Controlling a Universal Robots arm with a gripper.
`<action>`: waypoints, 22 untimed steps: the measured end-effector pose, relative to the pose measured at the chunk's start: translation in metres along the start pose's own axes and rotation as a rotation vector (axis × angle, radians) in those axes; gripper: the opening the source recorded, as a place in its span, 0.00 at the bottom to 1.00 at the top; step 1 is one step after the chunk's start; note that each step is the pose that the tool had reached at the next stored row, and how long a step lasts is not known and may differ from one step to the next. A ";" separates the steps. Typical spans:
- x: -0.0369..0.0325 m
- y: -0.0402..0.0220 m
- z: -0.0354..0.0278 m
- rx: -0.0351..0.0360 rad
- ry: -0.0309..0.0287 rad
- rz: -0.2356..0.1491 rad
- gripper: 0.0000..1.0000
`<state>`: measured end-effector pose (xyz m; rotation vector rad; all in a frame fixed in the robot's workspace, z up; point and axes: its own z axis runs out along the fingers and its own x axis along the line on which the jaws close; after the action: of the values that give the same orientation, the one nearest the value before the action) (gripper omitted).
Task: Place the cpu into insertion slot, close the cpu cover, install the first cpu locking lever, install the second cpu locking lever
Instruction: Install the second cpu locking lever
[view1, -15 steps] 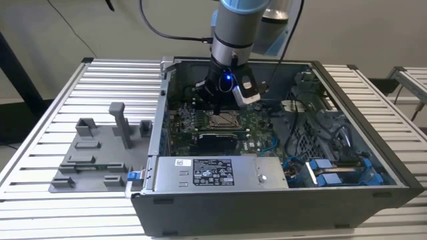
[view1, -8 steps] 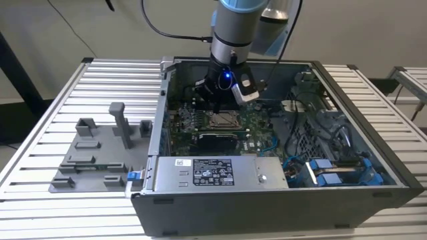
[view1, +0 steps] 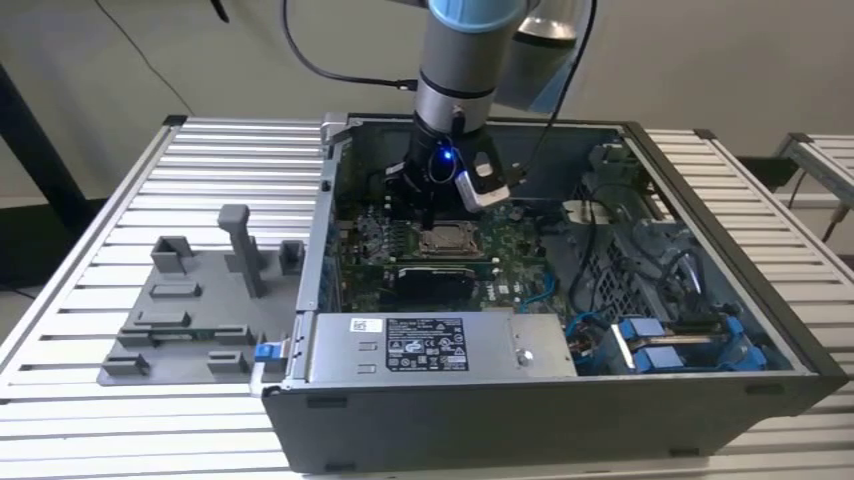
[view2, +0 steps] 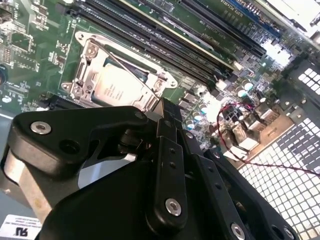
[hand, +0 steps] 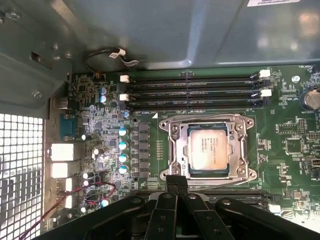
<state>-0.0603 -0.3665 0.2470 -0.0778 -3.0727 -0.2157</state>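
Observation:
The cpu lies silvery side up in the insertion slot on the green circuit board; it also appears in the second wrist view and the exterior view. The cpu cover, a silver frame, lies flat around it. A thin wire lever crosses one corner of the frame. My gripper hangs just above the socket's edge, fingers shut together with nothing between them; in the exterior view it sits over the board inside the case.
The open computer case walls in the board. A grey power supply block sits at the front, blue connectors to the exterior view's right. Long black card slots run beside the socket. A grey fixture rests outside the case.

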 end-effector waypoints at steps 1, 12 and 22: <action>0.0013 0.0004 0.0008 0.0012 -0.0003 0.000 0.11; 0.0055 0.0009 0.0103 0.0070 -0.0095 -0.001 0.11; 0.0108 0.0015 -0.0007 0.0074 -0.0080 0.002 0.11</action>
<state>-0.0709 -0.3646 0.2486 -0.0808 -3.0811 -0.2044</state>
